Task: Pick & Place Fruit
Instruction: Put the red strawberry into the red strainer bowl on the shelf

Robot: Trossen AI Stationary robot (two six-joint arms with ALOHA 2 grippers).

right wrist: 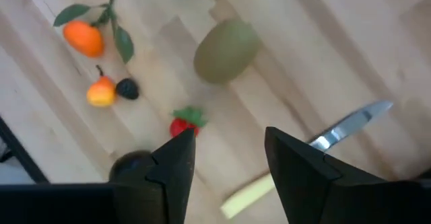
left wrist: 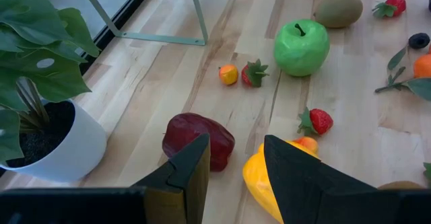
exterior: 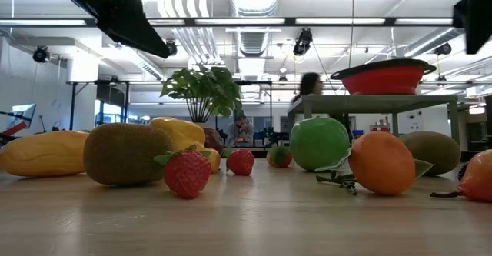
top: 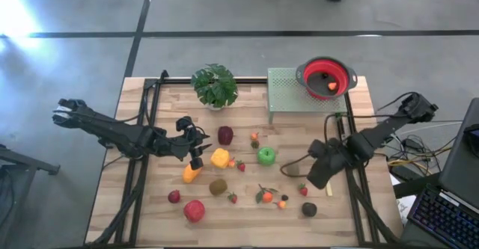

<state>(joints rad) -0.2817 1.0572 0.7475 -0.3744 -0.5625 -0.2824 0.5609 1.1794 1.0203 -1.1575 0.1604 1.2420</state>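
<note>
Toy fruits lie scattered on the wooden table [top: 150, 219]. My left gripper [top: 198, 150] [left wrist: 236, 163] hovers open just left of a maroon fruit [left wrist: 199, 140] [top: 225, 135] and a yellow fruit [left wrist: 266, 180] [top: 220, 158]. An orange fruit [top: 192, 174] lies just near of it. A green apple [left wrist: 301, 47] [top: 266, 156] sits farther right. My right gripper [top: 315, 179] [right wrist: 229, 163] is open above a strawberry [right wrist: 183, 123] [top: 303, 190]. A green-brown fruit [right wrist: 227, 49], a leafy tangerine [right wrist: 84, 37] and a dark fruit [right wrist: 135, 163] lie around it.
A red bowl [top: 325, 78] holding a small orange fruit stands on a green stand [top: 284, 92] at the far right. A potted plant [top: 215, 86] [left wrist: 40, 96] is at the far edge. A knife [right wrist: 337, 133] with a pale handle lies beside my right gripper. People move beyond the table.
</note>
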